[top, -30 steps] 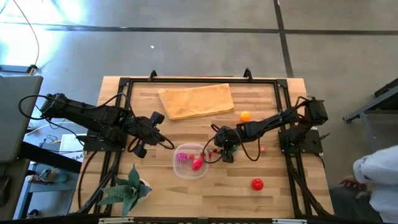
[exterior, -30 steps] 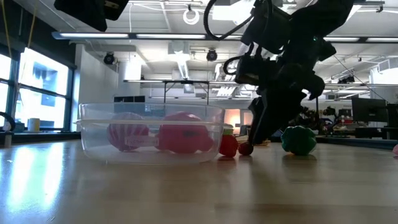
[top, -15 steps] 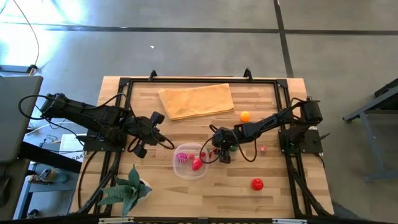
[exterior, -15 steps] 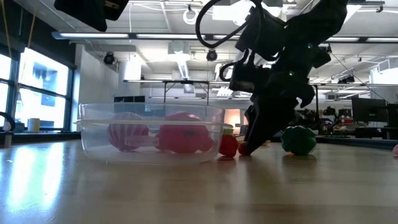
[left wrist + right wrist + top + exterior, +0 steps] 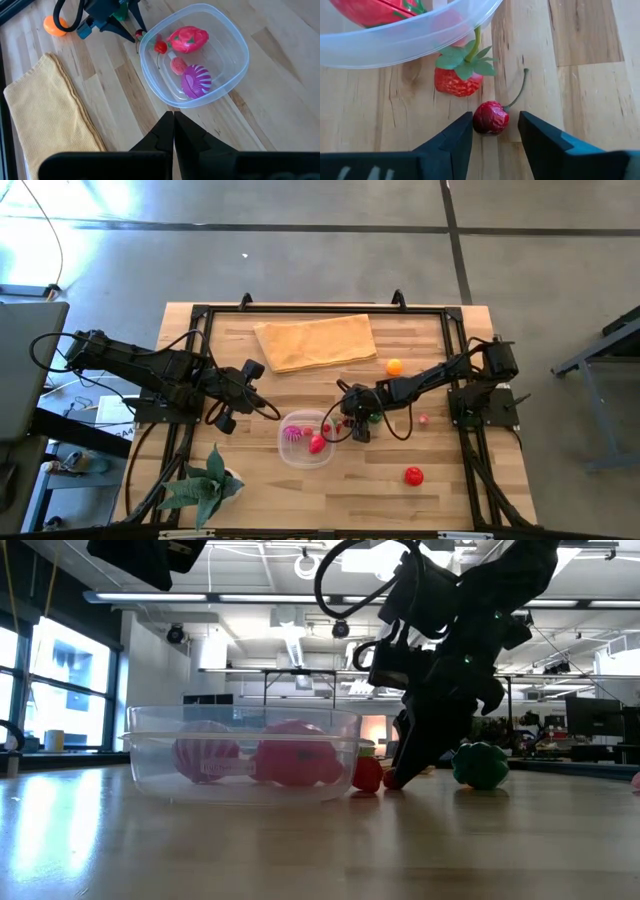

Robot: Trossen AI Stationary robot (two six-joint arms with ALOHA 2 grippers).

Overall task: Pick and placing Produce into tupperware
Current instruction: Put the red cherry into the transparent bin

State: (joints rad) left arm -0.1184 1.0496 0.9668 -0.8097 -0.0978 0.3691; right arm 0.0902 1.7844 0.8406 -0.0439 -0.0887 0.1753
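Note:
The clear round tupperware (image 5: 306, 440) stands on the table with magenta and red produce (image 5: 192, 82) inside. Just outside its right wall lie a strawberry (image 5: 457, 80) and a small dark red cherry (image 5: 490, 117). My right gripper (image 5: 492, 132) is low over the cherry and open, with one finger on each side of it. A green piece (image 5: 480, 762) lies behind it. An orange one (image 5: 394, 366) and a red one (image 5: 413, 475) lie farther off. My left gripper (image 5: 173, 122) hangs shut above the table, left of the container. My right gripper comes at the cherry slanting down from the table's right. One finger (image 5: 462, 132) stands right against the cherry's side (image 5: 477, 120); whether it touches I cannot tell. The other finger (image 5: 532, 132) is apart from it. The cherry lies on the table.
A tan folded cloth (image 5: 316, 342) lies at the far middle. A green spiky plant (image 5: 208, 485) stands at the near left. A black frame (image 5: 300, 310) runs around the table top. A tiny pink piece (image 5: 423, 419) lies right of my right gripper.
My right gripper has sunk a little and edged toward the container, down to the cherry. A person's light sleeve at the table's near right corner has gone from view.

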